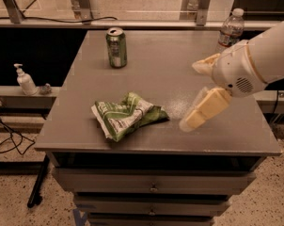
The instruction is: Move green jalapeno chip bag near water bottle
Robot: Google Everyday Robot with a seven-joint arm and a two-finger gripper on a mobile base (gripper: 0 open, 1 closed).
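Note:
The green jalapeno chip bag lies crumpled and flat on the grey table, near the front edge, left of centre. The water bottle stands upright at the table's far right corner; the arm hides its lower part. My gripper reaches in from the right, above the table's right half. It is open and empty, with its cream fingers spread. The lower fingertip hangs a short way right of the bag, not touching it.
A green drink can stands upright at the far left of the table. A white pump dispenser sits on a lower ledge to the left. Drawers are under the table front, and cables lie on the floor at left.

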